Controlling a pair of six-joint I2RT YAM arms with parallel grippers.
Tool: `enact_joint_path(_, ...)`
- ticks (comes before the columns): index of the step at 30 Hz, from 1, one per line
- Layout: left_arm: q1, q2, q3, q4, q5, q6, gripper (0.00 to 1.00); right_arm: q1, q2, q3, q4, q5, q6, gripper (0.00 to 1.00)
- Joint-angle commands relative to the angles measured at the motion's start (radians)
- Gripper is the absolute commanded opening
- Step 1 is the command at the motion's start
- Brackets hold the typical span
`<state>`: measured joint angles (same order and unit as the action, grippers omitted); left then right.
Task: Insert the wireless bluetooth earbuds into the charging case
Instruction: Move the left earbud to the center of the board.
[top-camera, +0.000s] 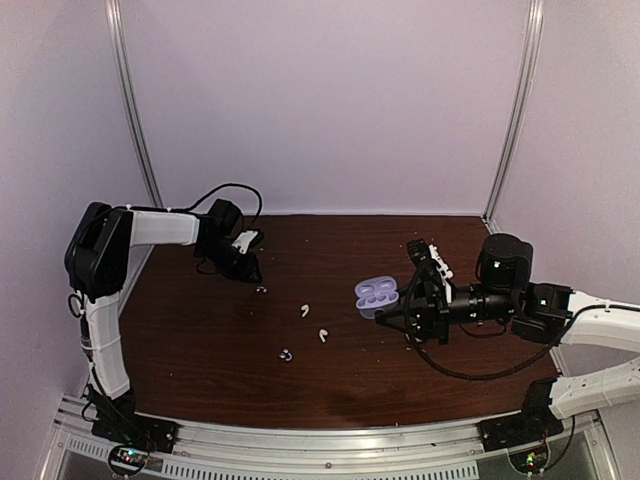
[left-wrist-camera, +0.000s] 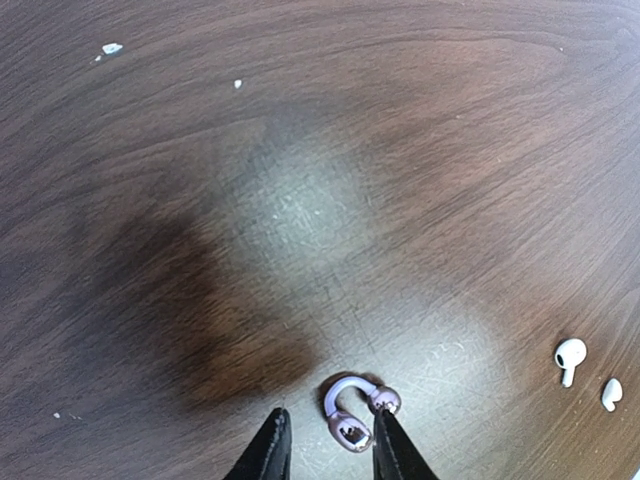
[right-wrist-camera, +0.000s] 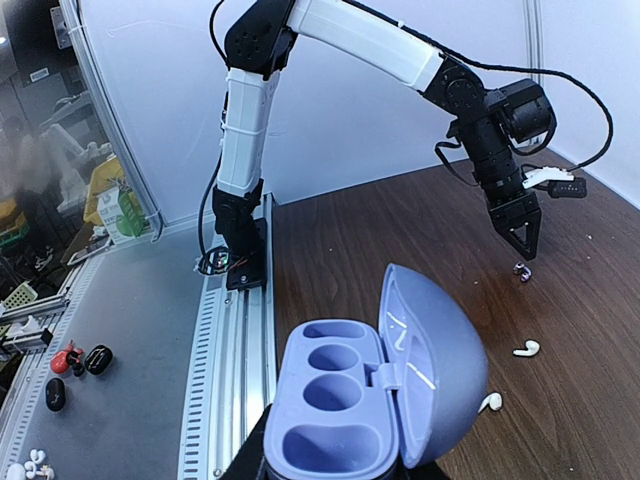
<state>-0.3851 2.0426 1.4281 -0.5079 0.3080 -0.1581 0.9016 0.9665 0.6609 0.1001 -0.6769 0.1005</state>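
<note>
from above: brown surface (top-camera: 200, 380) boxed by pale walls (top-camera: 330, 100) at top, left and right, rail (top-camera: 330, 455) along the bottom edge. mid-frame, well inside those edges, two white earbuds (top-camera: 304, 311) and a second purple earbud (top-camera: 286, 354), open wood all round. upper left, left pincer (left-wrist-camera: 330, 455) pointing down, tips parted, purple earbud (left-wrist-camera: 355, 410) partly between them, just beside the right-hand tip. right of centre, right pincer (top-camera: 392, 313) clamped on the case (right-wrist-camera: 340, 400), lid (right-wrist-camera: 440, 350) tipped back, lilac hollows in plain view.
</note>
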Motion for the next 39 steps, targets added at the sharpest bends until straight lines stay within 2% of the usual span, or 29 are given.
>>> enact_joint_path(1,-0.005,0.022,-0.014,-0.003,-0.021,0.025,0.30,-0.006,-0.005,0.015,-0.002,-0.002,-0.010,0.00)
enact_joint_path(10,-0.056,0.051,-0.025,-0.019,-0.044,0.037,0.30,-0.006,-0.013,0.009,-0.005,-0.003,-0.010,0.00)
enact_joint_path(18,-0.073,0.017,-0.077,-0.022,-0.056,0.038,0.23,-0.006,-0.022,0.006,-0.002,-0.003,-0.009,0.00)
enact_joint_path(25,-0.078,0.022,-0.063,-0.021,-0.061,0.041,0.17,-0.006,-0.028,0.004,-0.005,-0.001,-0.007,0.00)
enact_joint_path(28,-0.078,-0.001,-0.054,-0.033,-0.052,0.037,0.20,-0.006,-0.033,0.005,-0.010,0.001,-0.008,0.00)
enact_joint_path(34,-0.077,-0.043,0.040,-0.113,-0.102,0.054,0.27,-0.007,-0.036,0.003,-0.011,0.005,-0.006,0.00)
enact_joint_path(39,-0.077,0.032,0.188,-0.183,-0.156,0.084,0.28,-0.005,-0.032,0.004,-0.007,0.004,-0.005,0.00)
